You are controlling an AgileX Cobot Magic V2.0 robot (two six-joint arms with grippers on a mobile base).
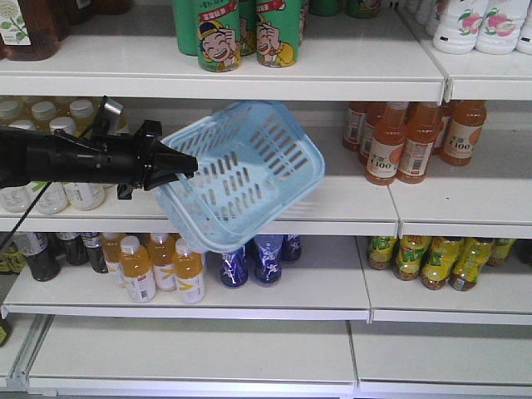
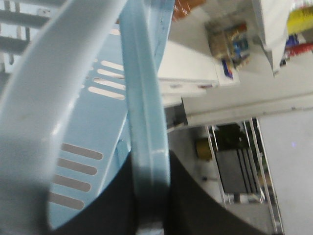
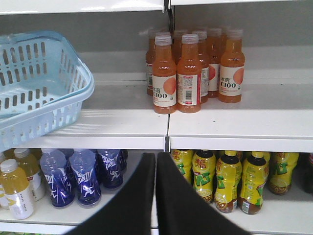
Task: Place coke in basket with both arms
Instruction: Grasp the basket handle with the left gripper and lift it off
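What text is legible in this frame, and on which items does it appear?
"C100": on the labels of the orange drink bottles.
Too blurred to read: the print on the green cans and on the yellow bottles.
No text shows on the basket.

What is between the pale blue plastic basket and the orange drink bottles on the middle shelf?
Nothing stands there. Between the pale blue plastic basket and the orange drink bottles only bare white shelf board shows, clearest in the right wrist view.
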